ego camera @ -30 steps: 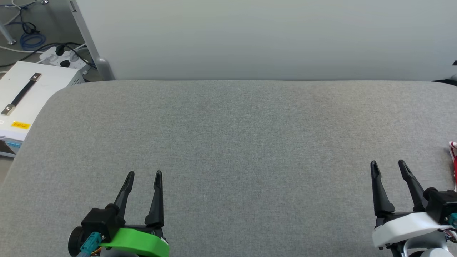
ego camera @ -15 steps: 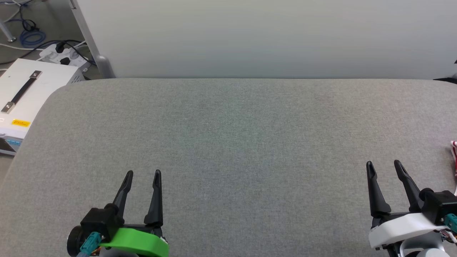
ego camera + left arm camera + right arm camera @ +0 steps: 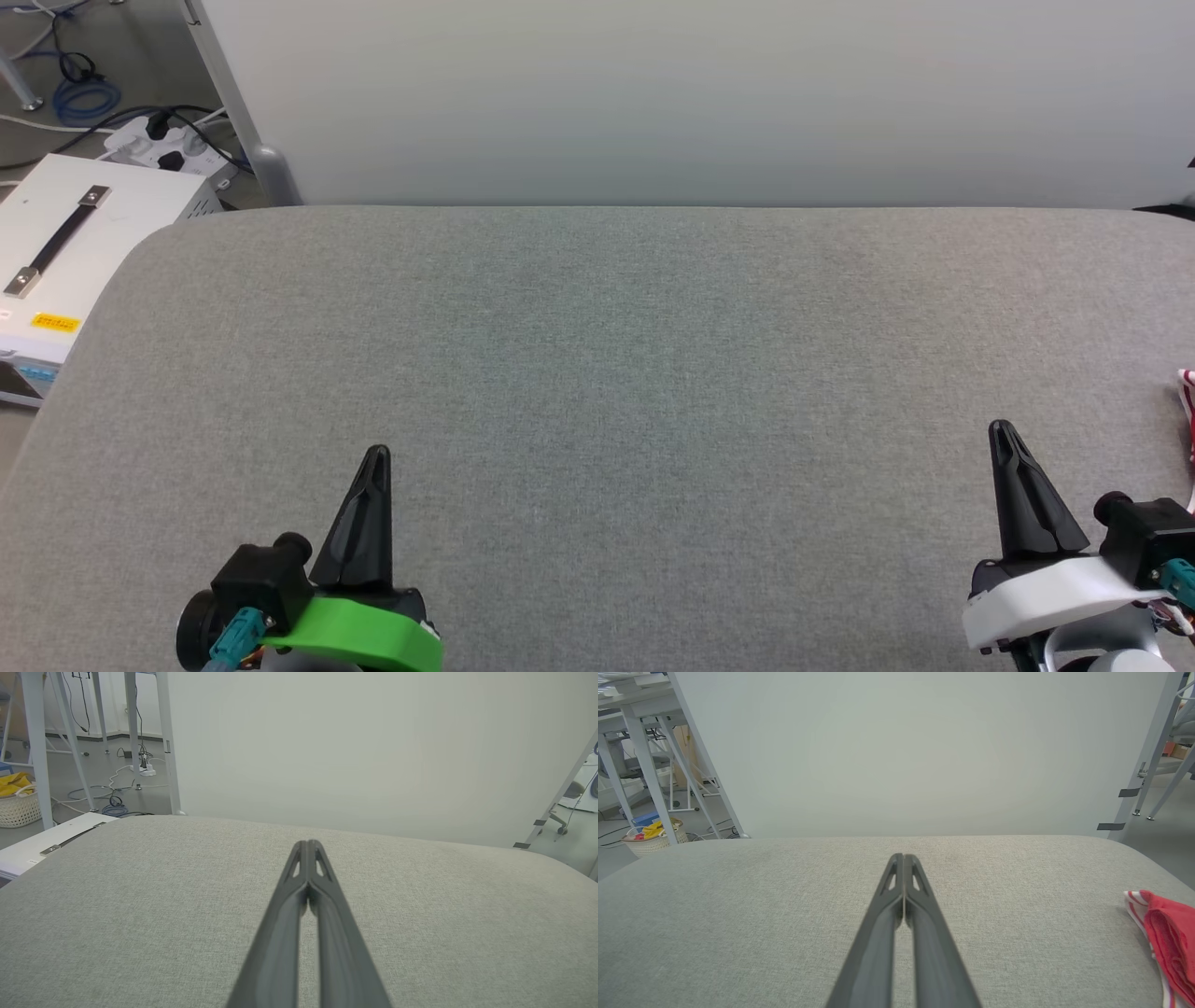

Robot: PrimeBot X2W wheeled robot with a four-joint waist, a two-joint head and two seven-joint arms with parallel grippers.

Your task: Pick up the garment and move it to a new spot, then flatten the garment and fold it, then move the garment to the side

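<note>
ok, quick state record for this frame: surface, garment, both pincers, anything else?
surface: grey fabric-covered table, rounded corners
garment: red shirt with red-and-white striped trim, at the table's right edge, partly cut off by the frame; cannot tell whether it is folded
left pincer: shut, holding nothing, over the table's front left
right pincer: shut, holding nothing, shirt lies to its right
contact: neither pincer touches the shirt
off table: white box with black strap handle, to the left
</note>
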